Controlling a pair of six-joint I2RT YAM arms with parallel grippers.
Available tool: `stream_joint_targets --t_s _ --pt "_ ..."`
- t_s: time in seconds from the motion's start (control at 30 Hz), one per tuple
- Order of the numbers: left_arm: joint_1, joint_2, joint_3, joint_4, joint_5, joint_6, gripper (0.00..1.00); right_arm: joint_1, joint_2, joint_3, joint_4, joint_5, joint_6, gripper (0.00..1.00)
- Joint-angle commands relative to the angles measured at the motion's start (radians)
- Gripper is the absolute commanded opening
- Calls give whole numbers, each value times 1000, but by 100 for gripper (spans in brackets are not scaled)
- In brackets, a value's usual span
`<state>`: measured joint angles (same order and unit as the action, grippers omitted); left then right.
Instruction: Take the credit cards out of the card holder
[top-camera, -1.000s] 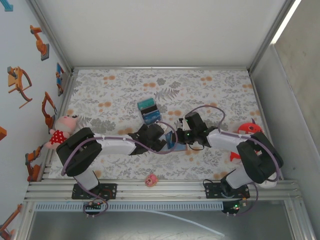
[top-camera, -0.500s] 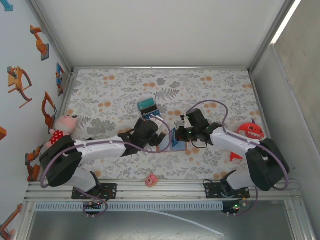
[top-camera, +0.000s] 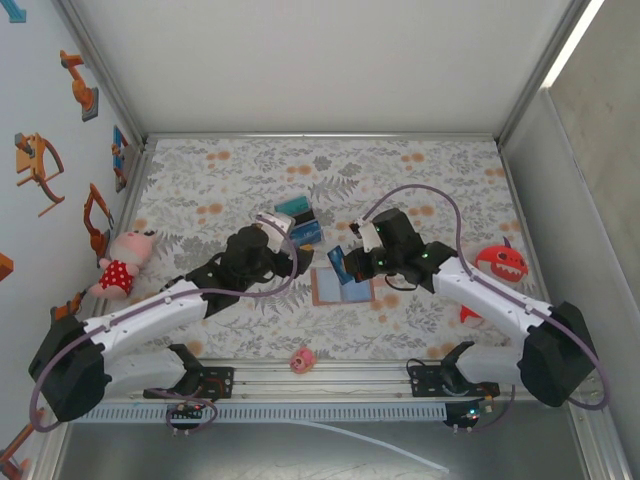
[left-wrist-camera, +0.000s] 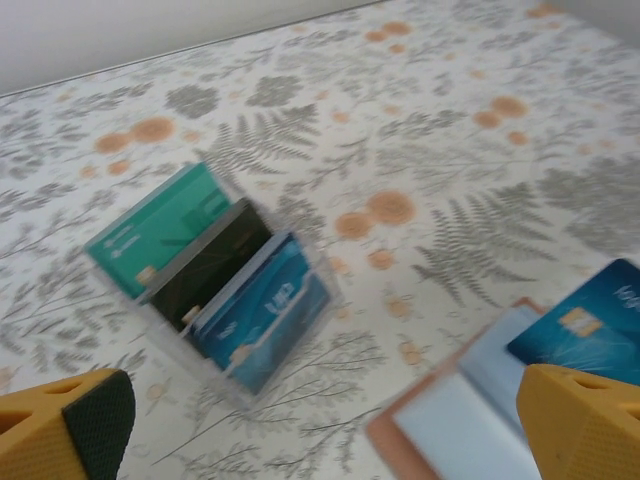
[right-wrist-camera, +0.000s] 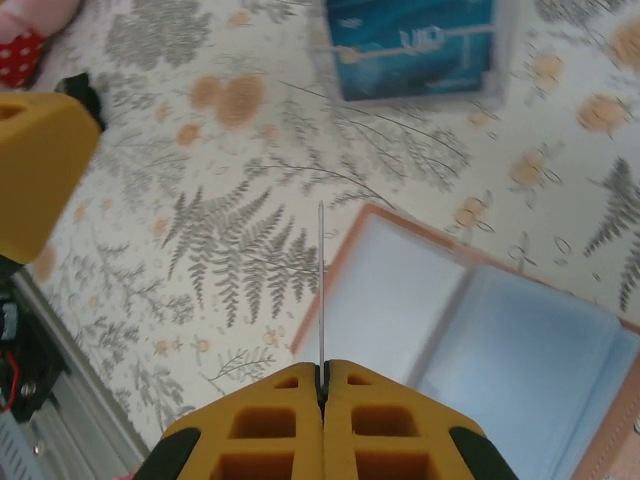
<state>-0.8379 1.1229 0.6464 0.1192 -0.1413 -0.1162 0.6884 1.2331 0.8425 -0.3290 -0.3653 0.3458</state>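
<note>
Tan-brown on the outside and pale blue-grey within, the card holder (top-camera: 350, 292) lies opened flat like a book on the flower-patterned bench (top-camera: 430, 180), between the two arms. The right tool (right-wrist-camera: 323, 375) hangs above its right half with the fingers pressed together, pinching a blue credit card (left-wrist-camera: 590, 325) by one end. This card is lifted free of the pockets, and the right wrist camera sees it edge-on as a thin upright line. The left tool (left-wrist-camera: 320, 428) hovers to the left of the holder with its yellow fingers (left-wrist-camera: 60, 430) spread wide and nothing between them. Just beyond the holder, farther from the arm bases, stands a clear stand (left-wrist-camera: 318, 300) with three cards slotted upright in a row: a teal card (left-wrist-camera: 160, 230) at the back, a dark card (left-wrist-camera: 205, 270) in the middle and a blue patterned card (left-wrist-camera: 262, 312) at the front. A small pink toy (top-camera: 302, 359) sits at the near edge of the bench, well apart from the holder.
</note>
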Motion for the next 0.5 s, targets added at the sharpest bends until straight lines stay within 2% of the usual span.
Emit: stream_joint_targets --t_s 0.0,0.13,0.27,0.47 --pt "29 -38 17 -14 262 66 95 24 -15 54 -57 -59 -175 0" --pt "68 -50 45 -64 479 144 92 30 4 97 -87 -130 -271 0" --pt "78 -28 87 -157 607 240 88 31 7 122 -104 -208 -336 0" --pt "86 38 154 -251 782 313 63 33 15 152 -163 -300 -416 0"
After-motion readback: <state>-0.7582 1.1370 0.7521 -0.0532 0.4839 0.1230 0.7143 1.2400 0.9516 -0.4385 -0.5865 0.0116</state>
